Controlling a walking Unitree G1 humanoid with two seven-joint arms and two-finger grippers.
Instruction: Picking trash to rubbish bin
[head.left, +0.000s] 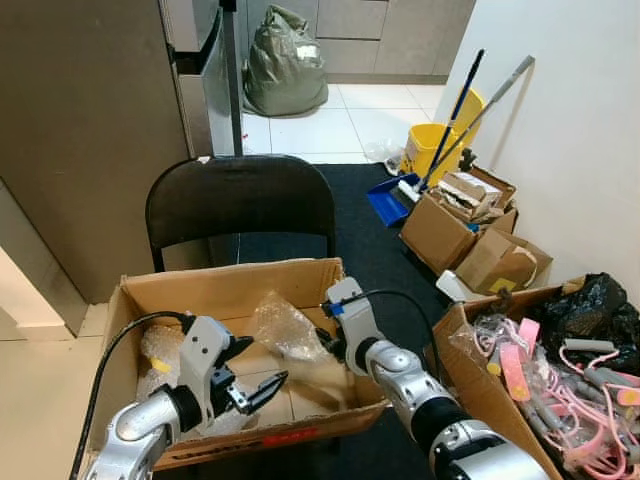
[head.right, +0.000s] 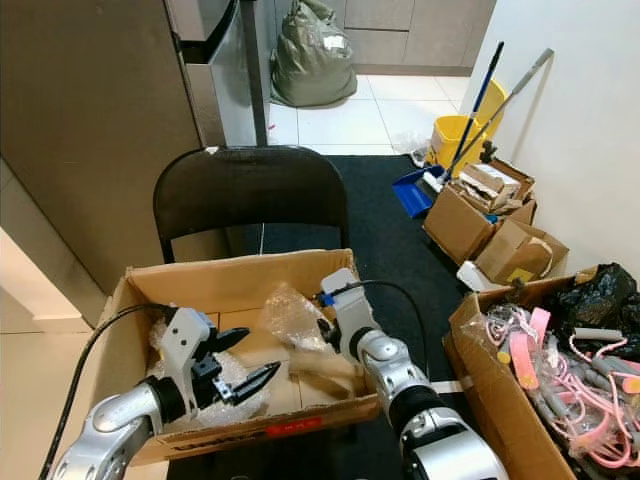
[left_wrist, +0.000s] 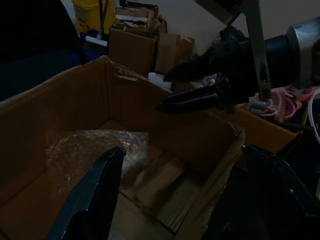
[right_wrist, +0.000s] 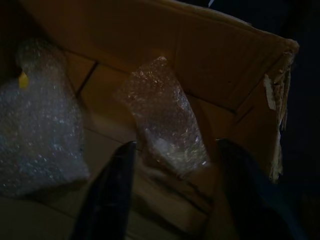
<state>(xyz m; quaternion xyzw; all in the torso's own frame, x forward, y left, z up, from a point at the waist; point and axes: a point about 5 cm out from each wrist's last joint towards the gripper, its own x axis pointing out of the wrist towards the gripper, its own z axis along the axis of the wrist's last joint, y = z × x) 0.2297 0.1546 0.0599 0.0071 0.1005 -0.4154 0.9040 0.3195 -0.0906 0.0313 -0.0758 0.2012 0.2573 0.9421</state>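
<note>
White wall (head.left: 580, 150) on the right, grey cabinet fronts (head.left: 80, 130) on the left. Pale tiled floor (head.left: 340, 125) at the far end, dark carpet (head.left: 370, 235) nearer. Black folding chair (head.left: 240, 210) in the middle, evenly lit.

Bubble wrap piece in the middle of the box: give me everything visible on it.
The bubble wrap piece is clear, crinkled plastic film, a loose elongated wad lying on the floor of the open cardboard box, near its back wall. The right gripper is open, its fingers on either side of the wad's near end. A second, larger wad lies apart from it.
</note>
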